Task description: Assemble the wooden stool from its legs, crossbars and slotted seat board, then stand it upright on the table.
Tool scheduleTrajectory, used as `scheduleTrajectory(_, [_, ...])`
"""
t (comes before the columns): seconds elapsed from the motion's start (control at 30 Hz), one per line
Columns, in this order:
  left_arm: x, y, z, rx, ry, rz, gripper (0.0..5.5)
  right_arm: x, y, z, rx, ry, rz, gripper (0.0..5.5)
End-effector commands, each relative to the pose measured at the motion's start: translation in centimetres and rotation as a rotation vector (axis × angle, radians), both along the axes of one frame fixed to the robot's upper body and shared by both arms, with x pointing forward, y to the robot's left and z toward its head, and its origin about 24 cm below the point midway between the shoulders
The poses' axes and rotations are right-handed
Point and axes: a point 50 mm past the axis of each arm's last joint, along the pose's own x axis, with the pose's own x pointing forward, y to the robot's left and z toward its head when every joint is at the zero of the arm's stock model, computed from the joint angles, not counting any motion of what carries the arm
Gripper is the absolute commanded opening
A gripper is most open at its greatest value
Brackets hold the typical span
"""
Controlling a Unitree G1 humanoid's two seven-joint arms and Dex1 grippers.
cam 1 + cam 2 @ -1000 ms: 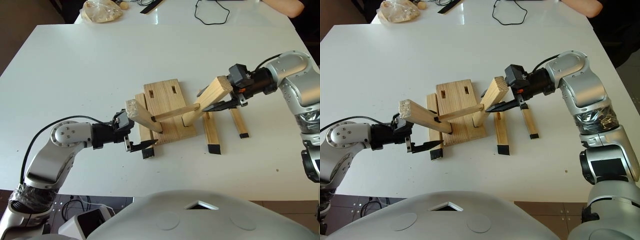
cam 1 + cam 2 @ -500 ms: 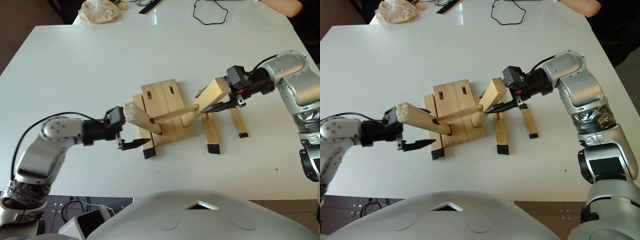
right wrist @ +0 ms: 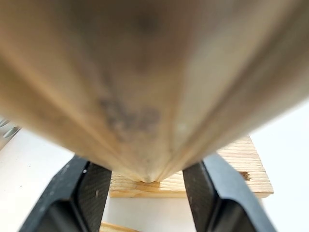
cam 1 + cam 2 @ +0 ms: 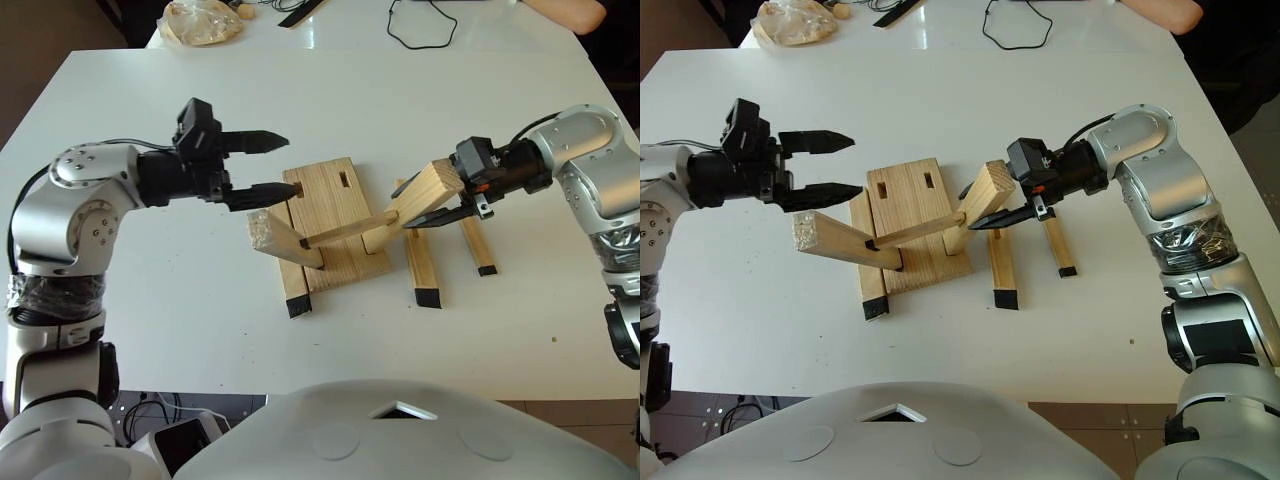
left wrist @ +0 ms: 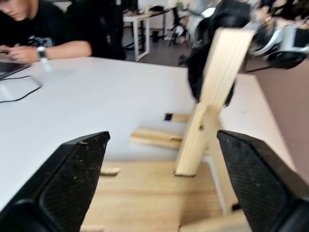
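Nearest on the white counter (image 4: 150, 310), a loose leg (image 4: 288, 285) lies flat along the left edge of the slotted seat board (image 4: 335, 205), its black foot toward the near side. Right of the seat board two more legs lie flat, one (image 4: 421, 270) just beside its right edge and the other (image 4: 477, 245) a little farther right, both with black feet pointing near.

The seat board lies flat at the middle of the counter, two slots near its far edge. Over it stands a part-built frame. A tilted leg (image 4: 283, 240) rests its lower end on the board's near left part, with its upper end raised out past the left edge. A thin crossbar (image 4: 345, 228) runs from the side of that leg across the board to a second leg (image 4: 418, 195). This second leg leans up and to the right from the board's right edge.

The right pincer (image 4: 412, 205) is clamped on the second leg's upper part, just right of the seat board. The left pincer (image 4: 285, 163) hangs above the counter at the board's far left corner, fingers spread wide and gripping nothing.

Far behind the seat board lie a bag (image 4: 203, 20) and a black cable (image 4: 425, 30)
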Motion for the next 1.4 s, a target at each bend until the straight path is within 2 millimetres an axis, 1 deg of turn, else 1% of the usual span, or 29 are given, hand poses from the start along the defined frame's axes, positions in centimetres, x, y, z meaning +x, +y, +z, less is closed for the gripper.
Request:
scheduleTrajectory(0.03, [0.5,-3.2,0.6,-0.002,-0.016,-0.100,3.47,-1.8,-0.4,-6.2,-0.238,0.169,0.029,2.03])
scheduleTrajectory(0.17, [0.9,-5.8,-0.1,0.031,-0.027,-0.151,2.80,-1.9,-0.1,-6.4,-0.235,0.167,0.036,2.03])
scheduleTrajectory(0.37, [0.5,-7.5,-0.2,0.052,-0.073,-0.253,2.79,-1.9,0.1,-6.4,-0.238,0.167,0.049,2.03])
scheduleTrajectory(0.5, [0.2,-8.5,-1.2,0.126,-0.093,-0.339,2.79,-1.9,0.1,-6.4,-0.238,0.167,0.051,2.03])
scheduleTrajectory(0.63, [0.0,-9.1,-1.6,0.128,-0.081,-0.368,2.79,-1.9,0.4,-6.5,-0.236,0.168,0.059,2.03])
scheduleTrajectory(0.7, [0.6,-8.8,-3.0,0.167,-0.046,-0.326,2.79,-2.0,0.4,-6.5,-0.236,0.171,0.063,2.03])
scheduleTrajectory(0.73, [1.0,-8.6,-4.1,0.195,-0.015,-0.293,2.79,-2.0,0.4,-6.6,-0.238,0.172,0.064,2.03])
scheduleTrajectory(0.77, [1.2,-8.2,-5.5,0.232,0.035,-0.264,2.79,-2.1,0.3,-6.7,-0.241,0.174,0.065,2.03])
scheduleTrajectory(0.83, [0.9,-7.3,-8.2,0.291,0.133,-0.241,2.79,-2.0,0.3,-6.7,-0.249,0.175,0.069,2.03])
scheduleTrajectory(0.87, [0.6,-6.9,-9.1,0.306,0.177,-0.239,2.79,-2.0,0.3,-6.8,-0.252,0.175,0.071,2.03])
scheduleTrajectory(0.93, [0.3,-6.4,-10.4,0.319,0.247,-0.242,2.79,-2.0,0.2,-6.8,-0.258,0.173,0.074,2.03])
scheduleTrajectory(1.03, [0.3,-6.5,-11.2,0.315,0.309,-0.247,2.79,-1.9,0.3,-6.8,-0.263,0.171,0.079,2.03])
scheduleTrajectory(1.1, [0.7,-6.6,-11.1,0.292,0.322,-0.240,2.79,-1.8,0.4,-6.7,-0.266,0.168,0.084,2.03])
scheduleTrajectory(1.13, [0.9,-6.5,-10.5,0.266,0.319,-0.235,2.79,-1.7,0.5,-6.7,-0.266,0.166,0.088,2.03])
scheduleTrajectory(1.23, [1.3,-6.1,-8.1,0.164,0.292,-0.223,2.79,-1.6,0.5,-6.5,-0.264,0.161,0.089,2.03])
scheduleTrajectory(1.33, [1.3,-5.5,-5.3,0.104,0.209,-0.209,2.79,-1.7,0.4,-6.7,-0.264,0.161,0.086,2.03])
scheduleTrajectory(1.4, [1.7,-4.7,-2.3,0.041,0.122,-0.169,2.79,-1.9,0.3,-6.8,-0.262,0.164,0.077,2.03])
